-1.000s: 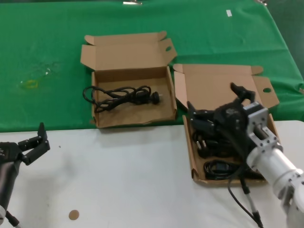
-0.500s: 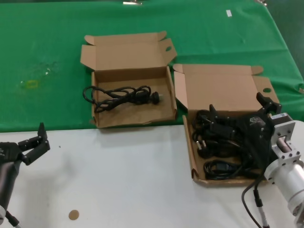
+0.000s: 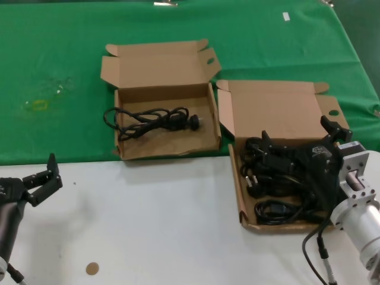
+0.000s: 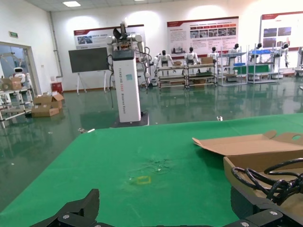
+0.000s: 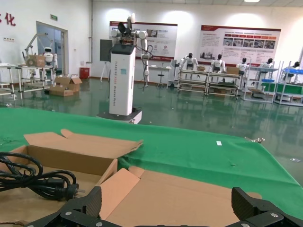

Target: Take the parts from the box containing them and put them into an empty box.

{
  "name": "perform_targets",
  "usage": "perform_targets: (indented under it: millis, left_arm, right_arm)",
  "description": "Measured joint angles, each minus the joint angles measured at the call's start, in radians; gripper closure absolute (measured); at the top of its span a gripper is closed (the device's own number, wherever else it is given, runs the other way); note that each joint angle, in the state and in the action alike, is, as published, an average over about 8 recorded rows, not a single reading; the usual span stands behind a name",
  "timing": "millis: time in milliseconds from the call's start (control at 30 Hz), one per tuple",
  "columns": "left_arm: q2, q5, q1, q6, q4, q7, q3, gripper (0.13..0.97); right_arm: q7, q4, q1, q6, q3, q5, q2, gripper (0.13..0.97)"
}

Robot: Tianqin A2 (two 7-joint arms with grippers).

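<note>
In the head view I keep my right pincer (image 3: 300, 142) spread wide just above the tangle of parts (image 3: 270, 178) in the box containing them (image 3: 279, 110), holding nothing, because I judge the next step is to stay still; 1 cord (image 3: 151, 119) already lies in the empty box (image 3: 160, 62), and my left pincer (image 3: 38, 178) waits open and empty over the white tabletop (image 3: 148, 225). In the left wrist view its 2 fingers (image 4: 71, 213) stand apart with that cord (image 4: 270, 177) in the distance. In the right wrist view the 2 fingers (image 5: 75, 208) are far apart, so they can straddle a cable.

White table (image 3: 148, 219), green cloth (image 3: 59, 53); two boxes (image 3: 163, 113) (image 3: 279, 178), brown disc (image 3: 91, 268).
</note>
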Motion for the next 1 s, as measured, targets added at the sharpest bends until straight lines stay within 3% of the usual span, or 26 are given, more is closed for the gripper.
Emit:
perform_targets:
  millis: [1000]
  left_arm:
    - [0.000,0.000,0.000,0.000,0.000,0.000,0.000,0.132]
  right_arm:
    - [0.000,0.000,0.000,0.000,0.000,0.000,0.000,0.129]
